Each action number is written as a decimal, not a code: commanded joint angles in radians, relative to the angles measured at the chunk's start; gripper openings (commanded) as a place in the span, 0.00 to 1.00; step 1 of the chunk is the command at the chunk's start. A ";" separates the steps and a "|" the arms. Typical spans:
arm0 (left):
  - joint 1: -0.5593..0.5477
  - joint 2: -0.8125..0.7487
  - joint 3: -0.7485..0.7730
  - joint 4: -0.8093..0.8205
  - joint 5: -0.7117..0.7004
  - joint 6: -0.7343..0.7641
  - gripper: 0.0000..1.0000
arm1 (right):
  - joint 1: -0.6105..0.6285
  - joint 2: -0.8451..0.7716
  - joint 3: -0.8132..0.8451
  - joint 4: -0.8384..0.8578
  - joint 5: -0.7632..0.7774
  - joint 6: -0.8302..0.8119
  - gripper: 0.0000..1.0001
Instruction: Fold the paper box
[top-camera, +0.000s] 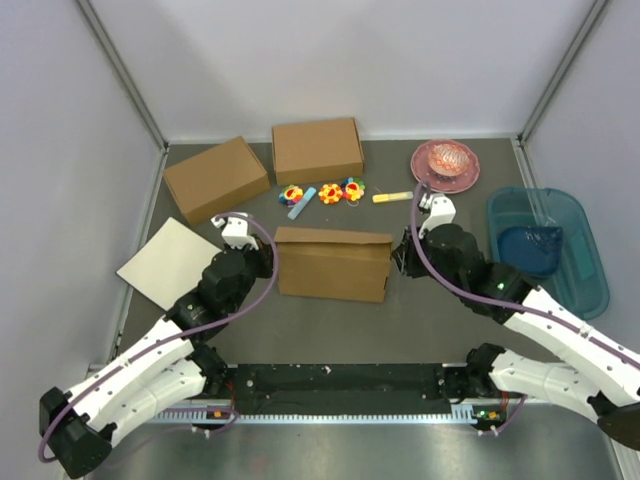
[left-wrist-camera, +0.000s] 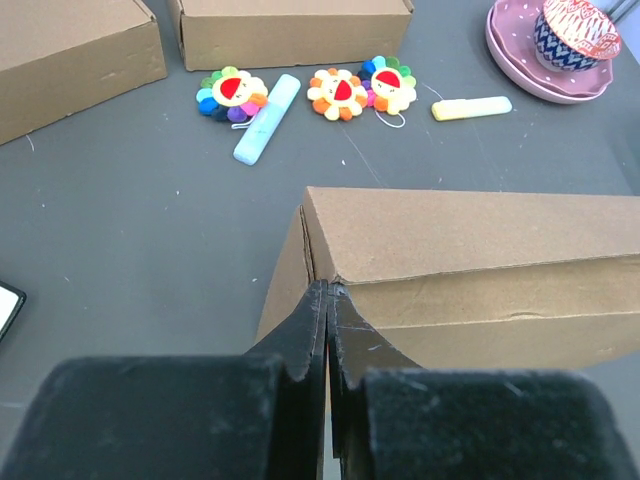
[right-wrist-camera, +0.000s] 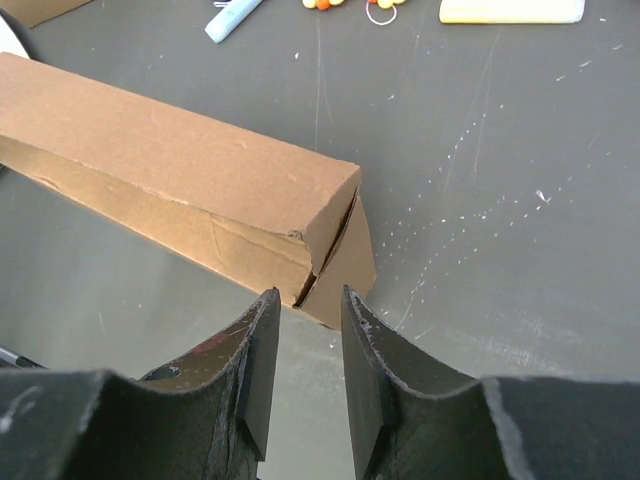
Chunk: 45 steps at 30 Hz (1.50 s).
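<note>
The paper box (top-camera: 333, 265) sits in the middle of the bench (top-camera: 330, 335), folded up into a long, low box with its lid down. The left gripper (left-wrist-camera: 327, 325) is at the box's left end. Its jaws are shut tight, with the tips right up against the corner there. The right gripper (right-wrist-camera: 309, 297) is at the box's right end. Its jaws are a little way apart with nothing between them, and the tips are just short of the end flap, which sticks out a bit. A brown box (top-camera: 216, 178) and a second brown box (top-camera: 317, 150) stand near the far left corner. A white board (top-camera: 170, 262) lies by the left edge, and a blue tray (top-camera: 547, 248) by the right edge
</note>
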<state>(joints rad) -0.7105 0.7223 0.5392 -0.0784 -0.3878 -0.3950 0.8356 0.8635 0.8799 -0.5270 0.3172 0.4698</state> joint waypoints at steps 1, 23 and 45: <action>-0.014 0.003 -0.051 -0.119 -0.002 -0.021 0.00 | 0.003 0.028 0.056 -0.004 0.013 -0.023 0.31; -0.017 0.000 -0.024 -0.126 0.006 -0.002 0.00 | 0.003 0.123 0.087 0.068 0.100 -0.076 0.31; -0.017 -0.003 -0.041 -0.116 0.027 -0.015 0.00 | 0.003 0.068 -0.119 0.111 0.080 0.004 0.00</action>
<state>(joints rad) -0.7219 0.7025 0.5327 -0.0891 -0.3912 -0.3981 0.8356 0.9600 0.8494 -0.3977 0.3977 0.4202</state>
